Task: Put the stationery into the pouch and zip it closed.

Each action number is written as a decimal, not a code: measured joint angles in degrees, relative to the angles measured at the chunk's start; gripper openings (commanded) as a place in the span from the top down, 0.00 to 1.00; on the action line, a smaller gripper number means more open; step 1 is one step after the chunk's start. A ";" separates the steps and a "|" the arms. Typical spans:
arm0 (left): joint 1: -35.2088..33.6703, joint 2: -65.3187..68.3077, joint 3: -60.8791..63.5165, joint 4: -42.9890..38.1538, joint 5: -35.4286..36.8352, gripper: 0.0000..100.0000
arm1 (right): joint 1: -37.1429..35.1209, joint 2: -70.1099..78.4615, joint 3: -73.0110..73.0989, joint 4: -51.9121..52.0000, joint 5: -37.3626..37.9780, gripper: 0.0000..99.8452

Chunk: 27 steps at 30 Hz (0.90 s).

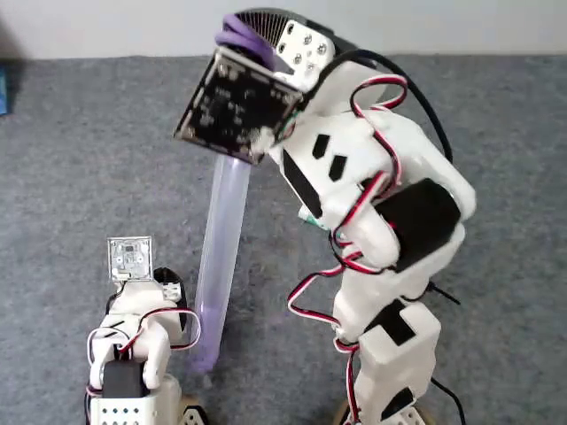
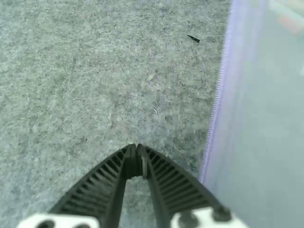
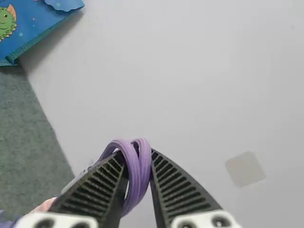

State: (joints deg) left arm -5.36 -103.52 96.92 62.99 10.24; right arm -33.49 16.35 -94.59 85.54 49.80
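A translucent lilac pouch (image 1: 221,257) hangs upright, its lower end touching the grey carpet. My right gripper (image 3: 137,154) is raised high and shut on the pouch's purple loop (image 3: 135,164), which also shows at the top of the high view (image 1: 241,37). My left gripper (image 2: 137,148) is shut with nothing in it, low over the carpet just beside the pouch's wall (image 2: 256,118). The zipper edge (image 2: 216,95) runs along that side. Faint coloured shapes show through the pouch; I cannot tell what they are.
Grey carpet (image 1: 80,150) covers the whole table. A small black speck (image 2: 193,38) lies on it near the pouch. A pale wall stands at the back, with a blue printed thing (image 3: 28,19) against it.
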 measured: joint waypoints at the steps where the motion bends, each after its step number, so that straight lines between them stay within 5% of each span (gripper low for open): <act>1: 0.00 0.00 0.00 0.00 0.00 0.99 | 0.00 -0.18 0.00 -1.05 0.88 0.99; 15: 0.00 0.00 0.00 0.00 0.00 0.99 | 0.00 -6.86 0.00 -8.18 14.33 0.99; 27: 0.00 0.00 0.00 0.00 0.00 0.99 | 4.13 -15.21 -0.09 -6.42 18.55 0.99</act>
State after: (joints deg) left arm -5.36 -103.52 96.92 62.99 10.24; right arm -29.36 1.14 -94.68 79.12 68.35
